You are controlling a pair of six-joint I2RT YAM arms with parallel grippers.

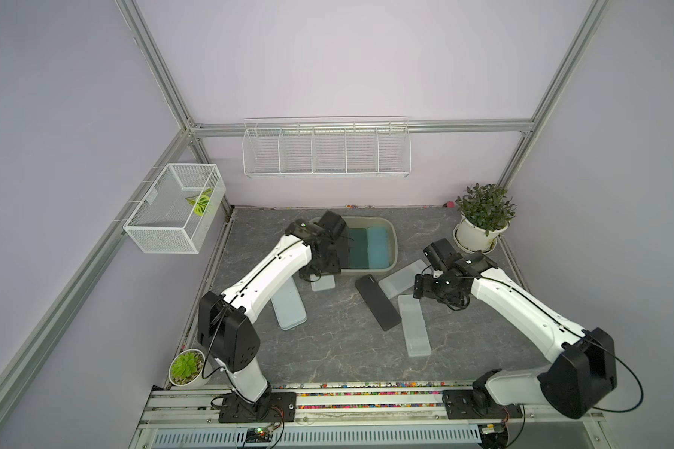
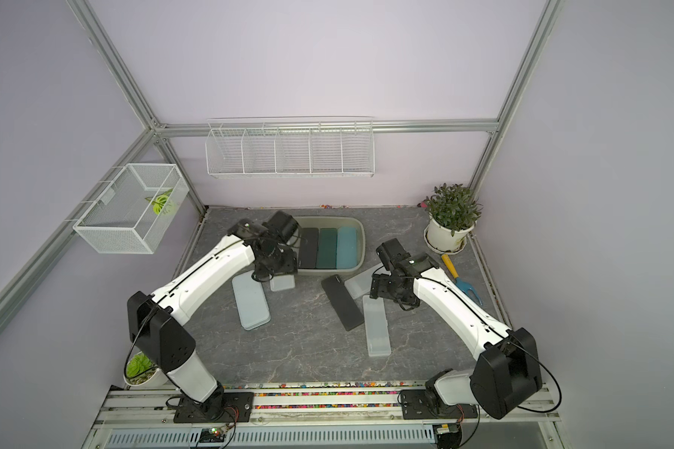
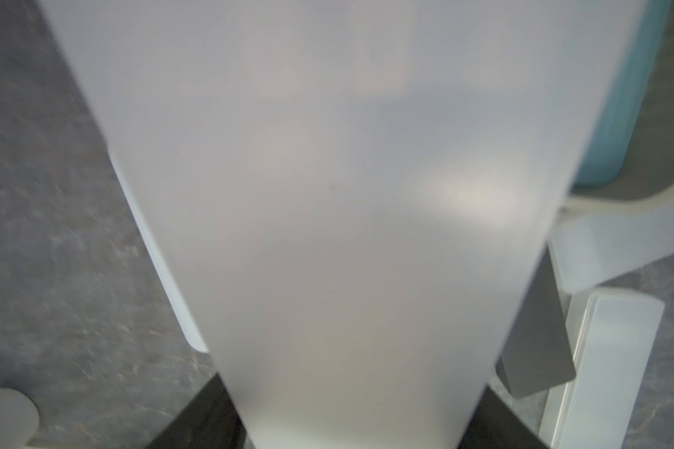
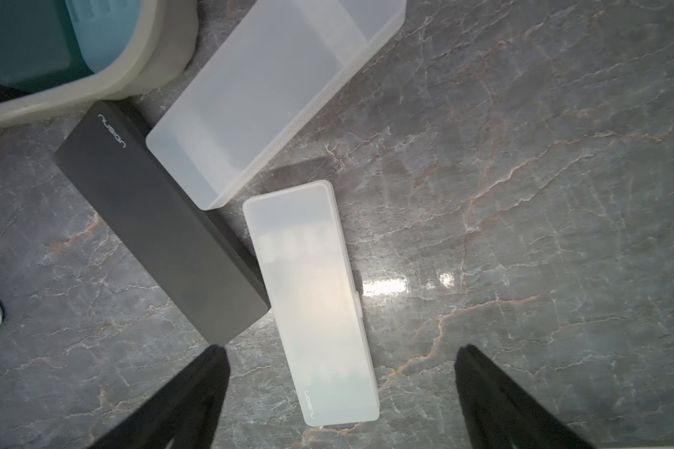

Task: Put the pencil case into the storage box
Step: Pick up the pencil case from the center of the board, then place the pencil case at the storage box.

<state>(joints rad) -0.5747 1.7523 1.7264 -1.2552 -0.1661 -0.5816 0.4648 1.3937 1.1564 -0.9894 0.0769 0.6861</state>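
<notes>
Blurred frosted pencil case (image 3: 347,214) fills left wrist view, covers most of left hand (image 3: 351,383); storage box (image 3: 600,208) cut off. Both top views: left arm (image 1: 265,280) hides box's left end.

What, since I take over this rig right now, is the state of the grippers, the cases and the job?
Left gripper: shut on a frosted case, just outside the box.
Right gripper: open, empty, above the slim case.
Done: black case, teal case and blue case lie in the box.
Left: box the frosted case, then the four on the table: wide case, dark case, deep case, slim case.
</notes>
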